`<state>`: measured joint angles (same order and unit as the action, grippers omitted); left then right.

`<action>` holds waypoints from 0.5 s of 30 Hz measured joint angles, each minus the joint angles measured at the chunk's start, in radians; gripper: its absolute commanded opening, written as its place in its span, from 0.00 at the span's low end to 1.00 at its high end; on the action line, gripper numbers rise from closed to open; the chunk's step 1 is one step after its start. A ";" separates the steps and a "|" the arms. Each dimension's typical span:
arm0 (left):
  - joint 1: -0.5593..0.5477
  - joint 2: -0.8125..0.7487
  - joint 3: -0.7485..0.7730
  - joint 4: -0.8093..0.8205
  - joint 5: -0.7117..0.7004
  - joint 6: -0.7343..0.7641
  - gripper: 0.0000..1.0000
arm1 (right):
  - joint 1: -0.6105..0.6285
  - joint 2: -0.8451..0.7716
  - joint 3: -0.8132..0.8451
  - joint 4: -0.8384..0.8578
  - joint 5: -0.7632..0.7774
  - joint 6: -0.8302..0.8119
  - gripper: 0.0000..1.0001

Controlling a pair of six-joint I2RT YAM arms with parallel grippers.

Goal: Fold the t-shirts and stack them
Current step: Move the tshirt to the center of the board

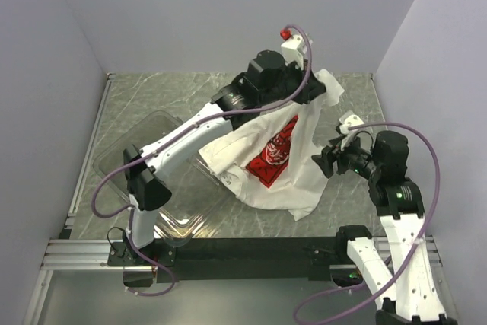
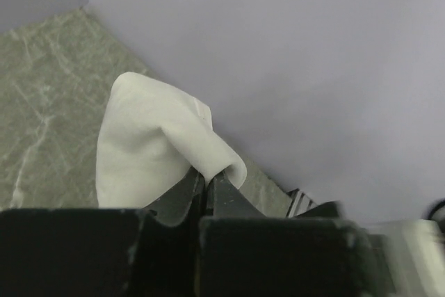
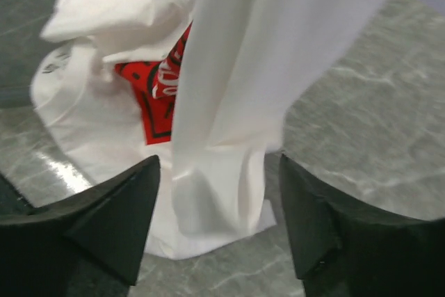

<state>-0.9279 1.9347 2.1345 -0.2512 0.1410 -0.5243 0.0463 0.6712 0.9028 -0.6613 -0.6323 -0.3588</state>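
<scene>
A white t-shirt (image 1: 262,169) with a red print hangs from my left gripper (image 1: 318,89), which is raised at the back right and shut on a fold of its cloth (image 2: 160,137). The shirt's lower part rests crumpled on the table. My right gripper (image 1: 323,159) is open just right of the hanging shirt. In the right wrist view its fingers (image 3: 111,220) stand on either side of a hanging fold (image 3: 229,137) without touching it, and the red print (image 3: 156,92) shows behind.
A clear plastic bin (image 1: 144,161) lies on the left of the grey marble table (image 1: 175,93), partly under the left arm. Lilac walls close the back and sides. A black rail (image 1: 251,249) runs along the near edge.
</scene>
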 measured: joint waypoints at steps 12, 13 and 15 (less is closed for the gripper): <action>-0.009 -0.216 -0.470 -0.185 -0.377 0.045 0.82 | -0.171 -0.077 -0.147 -0.006 0.008 0.014 0.80; -0.010 -0.289 -0.542 -0.186 -0.409 0.045 0.81 | -0.179 -0.071 -0.155 -0.005 -0.008 0.016 0.80; -0.010 -0.448 -0.661 -0.214 -0.470 0.028 0.81 | -0.186 -0.058 -0.158 -0.004 -0.039 0.021 0.80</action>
<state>-0.9379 1.4864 1.4738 -0.4656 -0.3294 -0.4965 -0.1394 0.6128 0.7444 -0.6655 -0.6708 -0.3374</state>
